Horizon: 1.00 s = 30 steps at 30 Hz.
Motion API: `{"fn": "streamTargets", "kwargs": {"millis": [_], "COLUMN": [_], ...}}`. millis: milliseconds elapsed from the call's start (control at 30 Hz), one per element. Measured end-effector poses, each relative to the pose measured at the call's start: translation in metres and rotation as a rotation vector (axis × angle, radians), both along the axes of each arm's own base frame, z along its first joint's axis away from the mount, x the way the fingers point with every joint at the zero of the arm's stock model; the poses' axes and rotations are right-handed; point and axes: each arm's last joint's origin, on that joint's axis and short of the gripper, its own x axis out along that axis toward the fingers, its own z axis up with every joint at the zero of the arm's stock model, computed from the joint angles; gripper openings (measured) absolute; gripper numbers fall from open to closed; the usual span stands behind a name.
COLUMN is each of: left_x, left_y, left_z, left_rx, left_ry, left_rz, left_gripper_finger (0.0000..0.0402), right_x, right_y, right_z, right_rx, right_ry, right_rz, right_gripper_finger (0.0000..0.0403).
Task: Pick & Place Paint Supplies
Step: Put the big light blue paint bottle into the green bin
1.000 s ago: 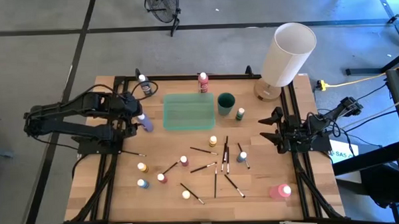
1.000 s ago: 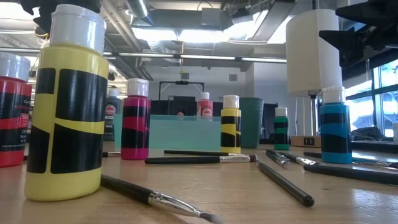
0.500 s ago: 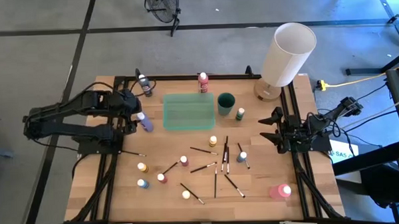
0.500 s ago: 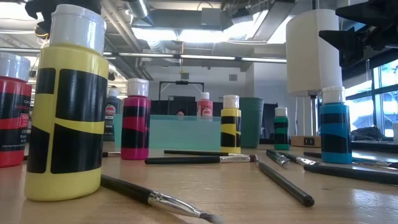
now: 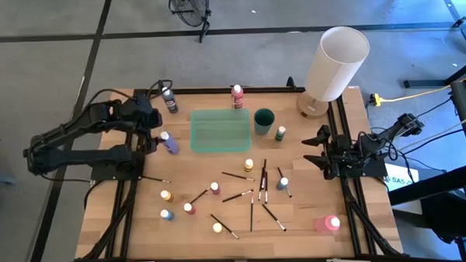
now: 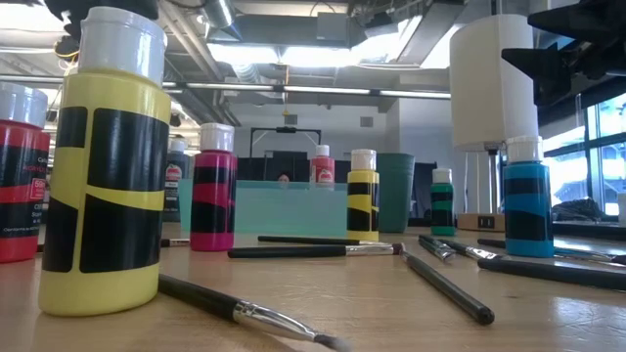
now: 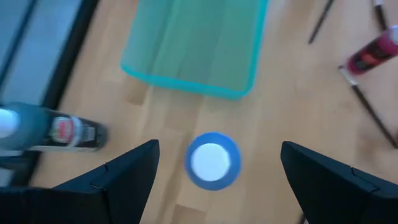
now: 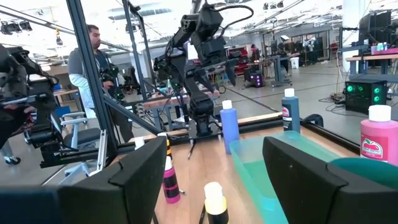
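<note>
Above the table's left part, near the teal tray (image 5: pixel 220 131), the left gripper (image 5: pixel 149 118) hangs with its fingers spread wide and holds nothing. In the left wrist view the two dark fingers (image 7: pixel 118 176) stand on both sides of a white-capped blue-purple bottle (image 7: pixel 212 160), which is seen from the top; they do not touch it. In the high view this bottle (image 5: pixel 168 142) stands upright on the wood at about 5 o'clock from the gripper, just beside the tray's left edge. A dark grey bottle (image 5: pixel 169 98) stands at 1 o'clock from the gripper, near the table's far edge.

The right gripper (image 5: pixel 309 153) waits at the table's right side, also spread and empty, pointing toward the middle.

At 9 o'clock from it lies the group of thin brushes (image 5: pixel 251 199) and small bottles: a yellow one (image 5: pixel 249 165), a blue one (image 5: pixel 282 183), a pink one (image 5: pixel 215 188), a red one (image 5: pixel 188 208), an orange one (image 5: pixel 166 195), a light blue one (image 5: pixel 167 215) and another yellow one (image 5: pixel 217 227). A bigger pink bottle (image 5: pixel 327 223) lies at 6 o'clock from the right gripper. A red-pink bottle (image 5: pixel 237 96) stands at the tray's far edge; a dark green cup (image 5: pixel 264 120) and a green bottle (image 5: pixel 280 133) are at the tray's right. The big white cylinder (image 5: pixel 336 63) stands at the far right corner.

In the low view a yellow bottle (image 6: pixel 106 166) fills the front and hides much behind it, and the right gripper's dark fingers show at the upper right there.
</note>
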Motion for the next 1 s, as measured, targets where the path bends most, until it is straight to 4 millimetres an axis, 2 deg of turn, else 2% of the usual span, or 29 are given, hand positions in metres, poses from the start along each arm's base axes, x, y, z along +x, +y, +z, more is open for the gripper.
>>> {"fn": "streamTargets", "kwargs": {"millis": [267, 600, 1000], "left_x": [0.002, 0.009, 0.011], "left_y": [0.004, 0.009, 0.011], "left_z": [-0.027, -0.042, -0.044], "left_rx": [-0.054, -0.002, 0.006], "left_ry": [0.082, 0.115, 0.123], "left_rz": [0.018, 0.005, 0.049], "left_gripper_finger": [0.0334, 0.0334, 0.0334], "right_x": [0.0, 0.0, 0.0], "right_y": [0.0, 0.0, 0.0], "right_z": [0.0, 0.0, 0.0], "right_rx": [0.0, 0.0, -0.002], "right_ry": [0.001, 0.001, 0.003], "right_rz": [0.0, 0.0, 0.0], "right_gripper_finger": [0.0271, 0.027, 0.027]}}
